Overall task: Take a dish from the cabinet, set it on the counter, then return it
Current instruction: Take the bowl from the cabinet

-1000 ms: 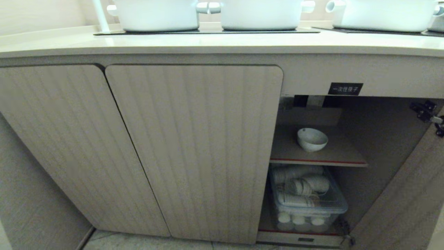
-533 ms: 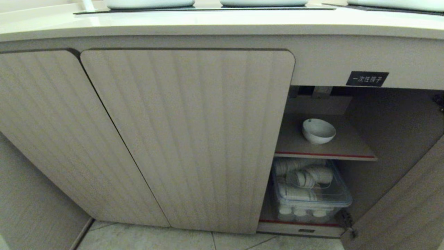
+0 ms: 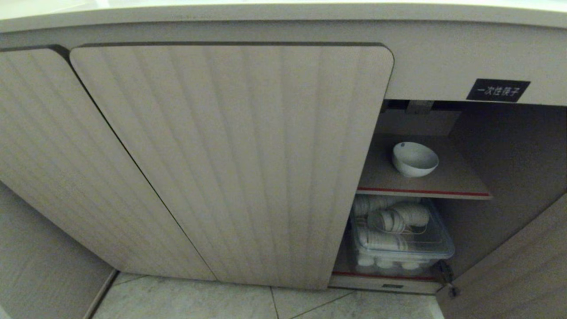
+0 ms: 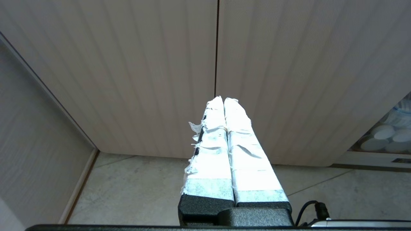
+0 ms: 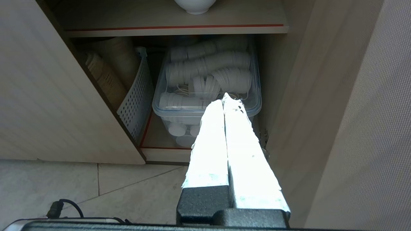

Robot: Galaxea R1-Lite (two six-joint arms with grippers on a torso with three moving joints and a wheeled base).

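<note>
The small white bowl (image 3: 415,158) sits upright on the open cabinet's (image 3: 230,164) inner shelf (image 3: 460,184); left pincer (image 4: 223,100) and right pincer (image 5: 225,97) both pressed closed, empty, low before the doors.

One sign can be read: a small black label (image 3: 498,90) with white Chinese characters, 一次性筷子, fixed on the beige front panel of the cabinet (image 3: 230,168), just above the open compartment on the right. A second, much smaller dark plate (image 3: 392,286) sits on the front edge of the bottom shelf under the clear plastic box (image 3: 401,241); its writing is too small to make out. No other text, brand or number shows in any view.
</note>
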